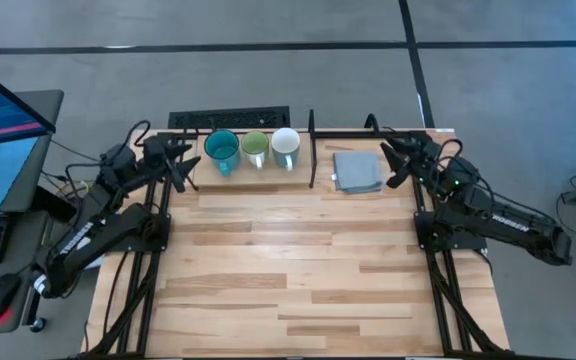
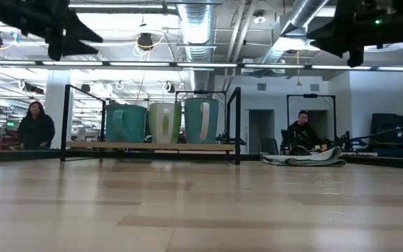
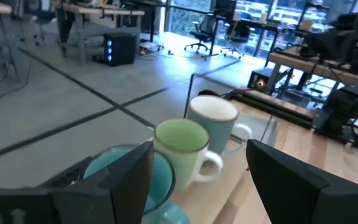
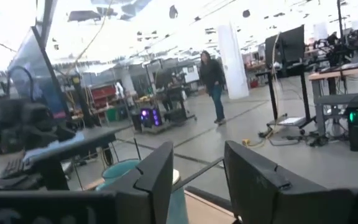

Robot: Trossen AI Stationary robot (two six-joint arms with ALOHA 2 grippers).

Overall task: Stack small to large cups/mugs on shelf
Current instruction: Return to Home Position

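Note:
Three handled mugs stand upright in a row on the shelf (image 1: 258, 172), a light-wood board on a black frame at the table's far edge: teal (image 1: 222, 150), light green (image 1: 255, 147), white (image 1: 285, 144). In the low view they stand bottoms down on the board (image 2: 149, 145). My left gripper (image 1: 184, 160) is open in the air just left of the teal mug (image 3: 143, 182); green (image 3: 182, 144) and white (image 3: 214, 117) lie beyond it. My right gripper (image 1: 396, 160) is open and raised at the far right, apart from the mugs.
A folded grey cloth (image 1: 356, 170) lies on the table right of the shelf, near my right gripper. Black upright posts (image 1: 312, 150) stand at the shelf's ends. The butcher-block tabletop (image 1: 298, 270) stretches toward the near edge. People show in the room behind.

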